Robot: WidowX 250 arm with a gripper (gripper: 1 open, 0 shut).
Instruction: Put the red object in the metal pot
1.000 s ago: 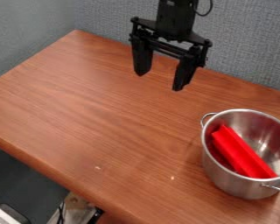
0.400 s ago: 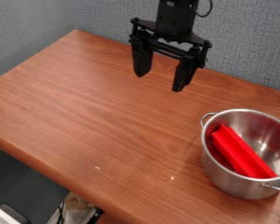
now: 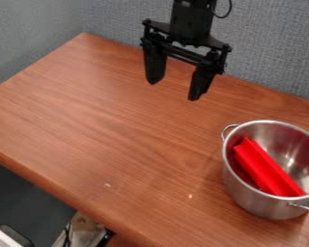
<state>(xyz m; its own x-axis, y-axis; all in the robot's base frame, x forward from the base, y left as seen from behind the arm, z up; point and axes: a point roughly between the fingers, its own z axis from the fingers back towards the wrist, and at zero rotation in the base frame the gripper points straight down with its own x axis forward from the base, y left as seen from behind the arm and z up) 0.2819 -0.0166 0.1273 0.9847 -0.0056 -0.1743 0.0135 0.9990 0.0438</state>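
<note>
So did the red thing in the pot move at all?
No. The red bar lies in the metal pot just as before, same slant against the rim.

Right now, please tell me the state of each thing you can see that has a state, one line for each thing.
red object: lying inside the metal pot, leaning along its inner wall.
metal pot: upright on the table, no lid, holding the red object.
gripper: open, empty, pointing down above the far side of the table, apart from the pot.
table: wooden top bearing the pot near its right edge.
</note>
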